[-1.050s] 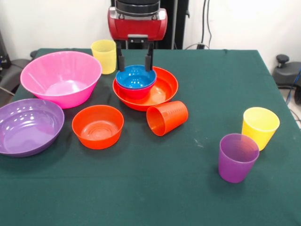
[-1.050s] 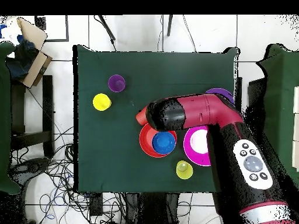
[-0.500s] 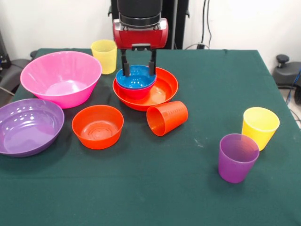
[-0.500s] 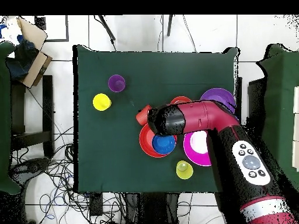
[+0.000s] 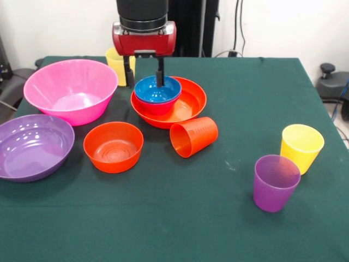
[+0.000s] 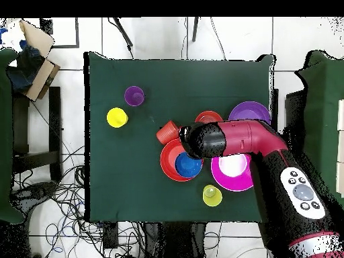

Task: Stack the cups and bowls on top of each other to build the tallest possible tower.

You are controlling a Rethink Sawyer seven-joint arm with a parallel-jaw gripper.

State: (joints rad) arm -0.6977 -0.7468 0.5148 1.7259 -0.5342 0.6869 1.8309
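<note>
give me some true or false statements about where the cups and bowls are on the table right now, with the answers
1. The blue bowl sits inside another small bowl, and both rest in the wide orange bowl. True.
2. The orange cup stands upright. False: it lies on its side, mouth toward the small orange bowl.
3. The purple cup and a yellow cup stand close together, apart from the bowls. True.
4. The big pink bowl holds a stack of cups. False: it is empty.
5. The claw is open, both fingers outside the blue bowl. True.
6. The purple bowl is stacked inside the pink one. False: it sits on the table beside it.
</note>
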